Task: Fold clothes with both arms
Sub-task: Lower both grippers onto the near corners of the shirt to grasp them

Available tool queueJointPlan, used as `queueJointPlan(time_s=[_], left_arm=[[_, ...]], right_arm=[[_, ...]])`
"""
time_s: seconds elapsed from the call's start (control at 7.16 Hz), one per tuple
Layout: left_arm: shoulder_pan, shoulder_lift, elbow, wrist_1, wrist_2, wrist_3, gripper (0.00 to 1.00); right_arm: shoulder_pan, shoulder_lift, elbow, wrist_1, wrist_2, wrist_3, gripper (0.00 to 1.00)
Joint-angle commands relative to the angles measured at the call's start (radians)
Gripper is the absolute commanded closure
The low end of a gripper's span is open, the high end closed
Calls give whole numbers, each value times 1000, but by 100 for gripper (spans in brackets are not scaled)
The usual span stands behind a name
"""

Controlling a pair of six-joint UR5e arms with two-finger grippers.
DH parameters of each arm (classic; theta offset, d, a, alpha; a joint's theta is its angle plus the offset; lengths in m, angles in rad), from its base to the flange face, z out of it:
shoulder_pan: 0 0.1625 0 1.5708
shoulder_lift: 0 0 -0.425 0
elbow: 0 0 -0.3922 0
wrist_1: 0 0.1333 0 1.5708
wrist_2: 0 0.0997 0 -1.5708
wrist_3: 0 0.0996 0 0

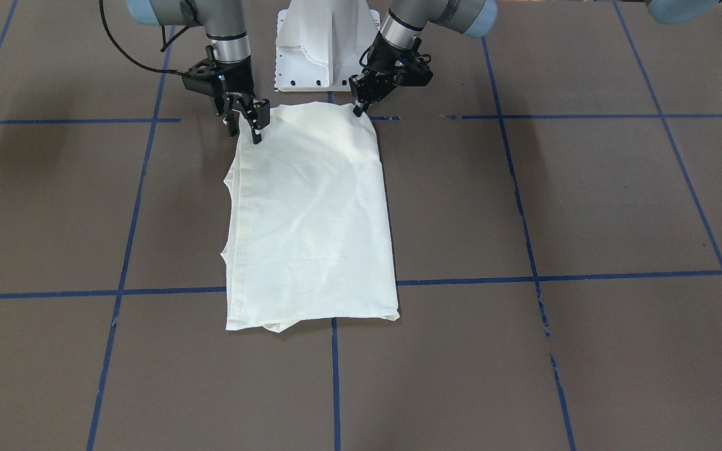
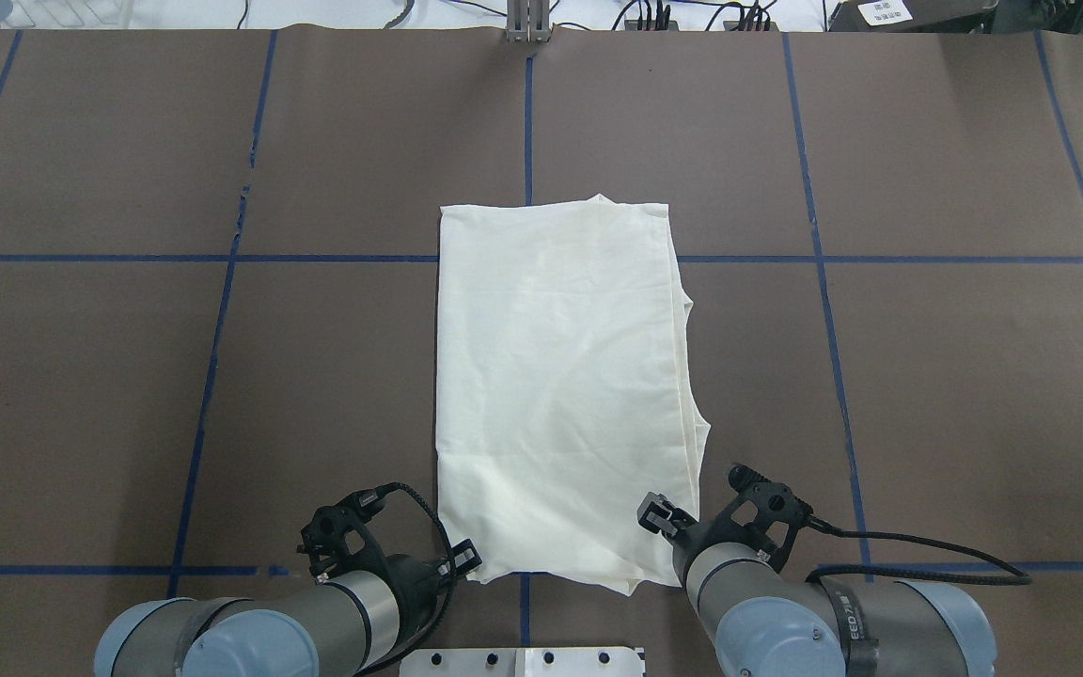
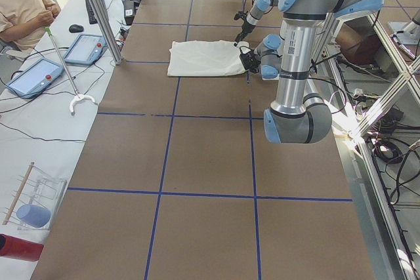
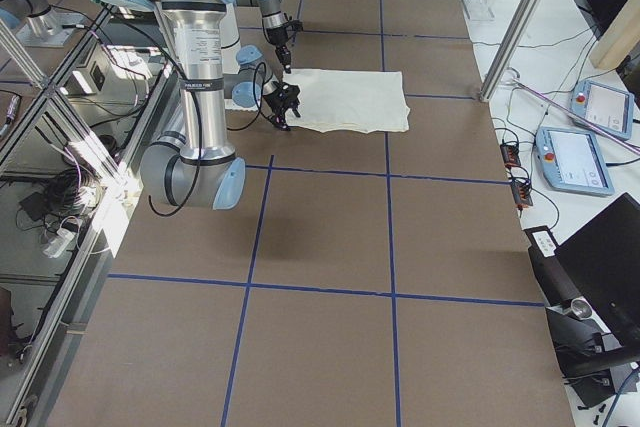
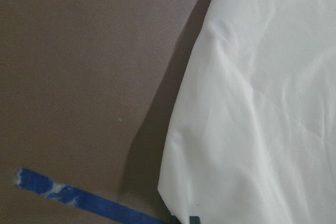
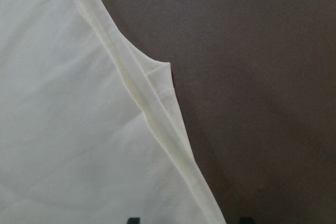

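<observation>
The cream-white T-shirt (image 1: pixel 311 213) lies folded into a long flat rectangle in the middle of the table (image 2: pixel 560 376), plain side up; the cat print is hidden. My left gripper (image 1: pixel 357 113) is shut, pinching the shirt's near corner on my left (image 2: pixel 464 560); the left wrist view shows only a dark tip at the cloth edge (image 5: pixel 262 103). My right gripper (image 1: pixel 245 133) is open at the other near corner (image 2: pixel 659 515). In the right wrist view its two fingertips (image 6: pixel 134 220) straddle the shirt's hemmed edge (image 6: pixel 63 119).
The white pedestal base (image 1: pixel 326 56) stands just behind the shirt's near edge. Blue tape lines (image 2: pixel 222 282) grid the brown table. An operator (image 3: pixel 23 4) sits at a side table with tablets (image 3: pixel 85 47); more tablets (image 4: pixel 575 157) lie past the far side.
</observation>
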Motion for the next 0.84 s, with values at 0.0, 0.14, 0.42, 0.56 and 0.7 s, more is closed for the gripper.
queueJointPlan(time_s=[0.0,0.14,0.42,0.56,0.7], left_arm=[[0,0,0,0,0,0,100],[0,0,0,0,0,0,100],[0,-2,0,0,2,0,100],[0,-2,0,0,2,2,100],[0,-2,-2,0,2,2,100]], right_arm=[[4,9,2,-5,-1,0,100],[4,9,-1,-6,-7,0,100],[4,11,-6,-6,-15,0,100],[4,11,-7,-6,-15,1,100],[4,11,-7,-5,-19,3,100]])
